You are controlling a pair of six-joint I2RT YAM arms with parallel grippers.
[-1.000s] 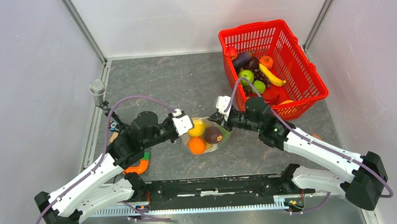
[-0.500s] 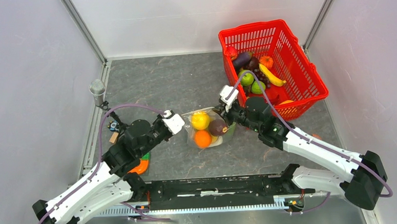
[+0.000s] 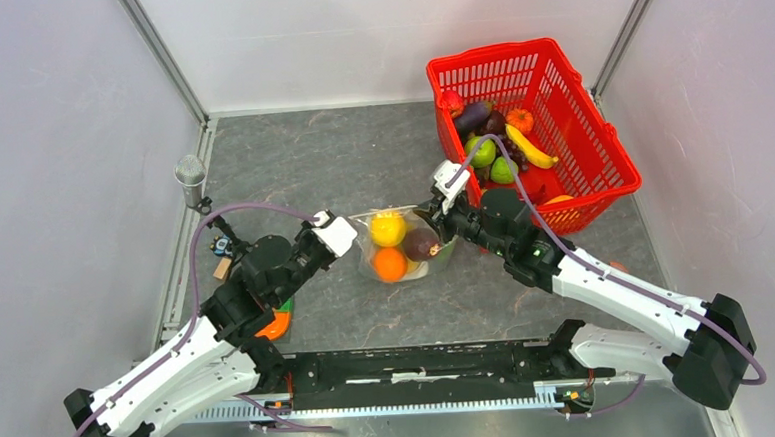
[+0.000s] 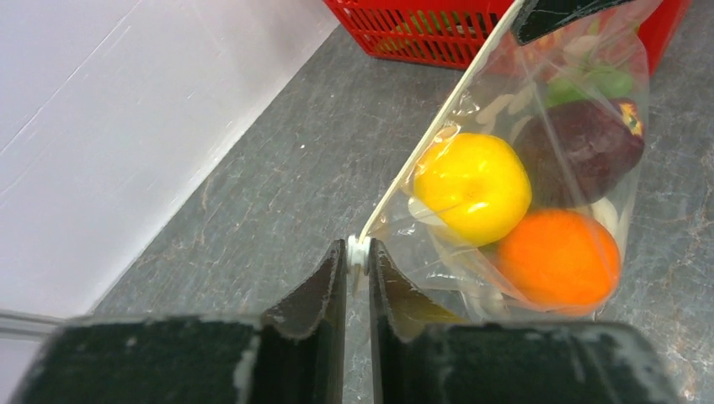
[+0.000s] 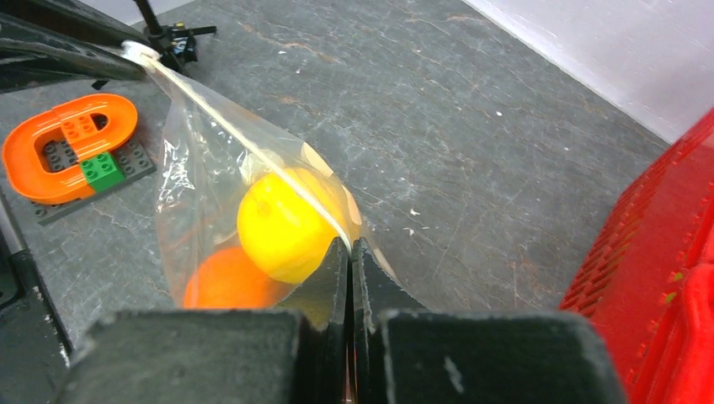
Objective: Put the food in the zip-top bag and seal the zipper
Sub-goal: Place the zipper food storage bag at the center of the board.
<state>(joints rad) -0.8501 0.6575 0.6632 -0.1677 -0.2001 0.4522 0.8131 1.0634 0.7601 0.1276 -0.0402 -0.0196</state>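
The zip-top bag [image 3: 402,246] hangs stretched between my two grippers at the table's middle. It holds a yellow fruit [image 4: 473,187], an orange fruit [image 4: 559,259] and a dark purple fruit [image 4: 581,148]. The zipper [image 4: 431,135] runs taut along the bag's top edge; it also shows in the right wrist view [image 5: 244,141]. My left gripper [image 4: 359,252] is starting to open at the zipper's left end. My right gripper [image 5: 349,247] is shut on the zipper's right end. More food lies in the red basket [image 3: 568,74].
The red mesh basket stands at the back right, close behind my right arm. A flat orange e-shaped toy [image 5: 67,145] lies on a dark brick plate at the left, near my left arm [image 3: 269,325]. A grey post [image 3: 191,175] stands at the left edge.
Both grippers have moved away from the arm bases with the bag, and the left one has drawn back to the left. The bag's top edge is now stretched straighter.
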